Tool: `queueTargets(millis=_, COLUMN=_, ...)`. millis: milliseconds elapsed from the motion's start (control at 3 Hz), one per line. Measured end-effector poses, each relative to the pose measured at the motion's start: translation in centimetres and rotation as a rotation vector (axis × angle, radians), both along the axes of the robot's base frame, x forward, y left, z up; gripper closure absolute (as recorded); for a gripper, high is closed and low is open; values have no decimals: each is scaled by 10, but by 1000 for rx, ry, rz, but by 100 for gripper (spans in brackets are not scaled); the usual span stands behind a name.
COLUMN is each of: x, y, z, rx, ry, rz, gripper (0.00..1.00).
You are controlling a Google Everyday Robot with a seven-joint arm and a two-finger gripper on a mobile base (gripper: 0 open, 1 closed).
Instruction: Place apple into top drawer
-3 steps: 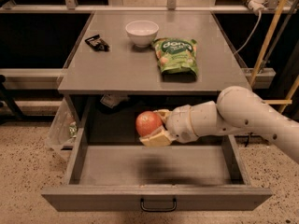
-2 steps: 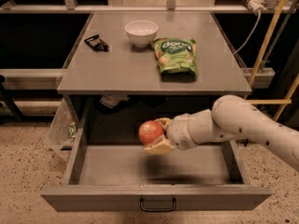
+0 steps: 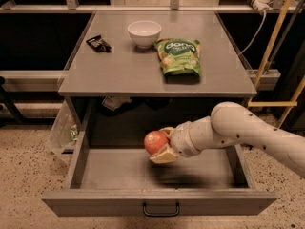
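Observation:
The top drawer (image 3: 157, 205) is pulled open below the grey table top; its grey box, flat front panel and small black handle (image 3: 161, 209) face me. The apple (image 3: 155, 141), orange-red and round, is held by my gripper (image 3: 162, 146) over the middle of the drawer's inside, a little above the drawer floor. The gripper is shut on the apple, with one cream finger under it and one behind it. My white arm (image 3: 238, 130) comes in from the right.
On the table top stand a white bowl (image 3: 144, 32), a green snack bag (image 3: 179, 56) and a small black packet (image 3: 98, 43). A clear plastic bag (image 3: 62, 130) hangs by the drawer's left side. Yellow poles (image 3: 271, 46) stand at the right. The floor is speckled.
The gripper has moved down and slightly right with the apple in it, lower into the open drawer. The drawer and table items have not moved.

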State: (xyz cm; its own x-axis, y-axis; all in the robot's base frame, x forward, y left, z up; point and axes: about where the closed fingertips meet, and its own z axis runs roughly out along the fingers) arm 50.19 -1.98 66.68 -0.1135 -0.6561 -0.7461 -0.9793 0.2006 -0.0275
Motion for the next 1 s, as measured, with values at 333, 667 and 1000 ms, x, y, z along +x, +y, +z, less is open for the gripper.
queueTargets(millis=333, x=1, y=4, z=-6, rx=-23, ry=-8, rz=12, gripper=100)
queueTargets(millis=667, x=8, y=-1, z=-33, rx=-81, ry=-15, rz=12, gripper=100)
queueTargets(millis=1000, x=16, y=-10, z=-55, rx=-126, ry=-13, rz=4, gripper=81)
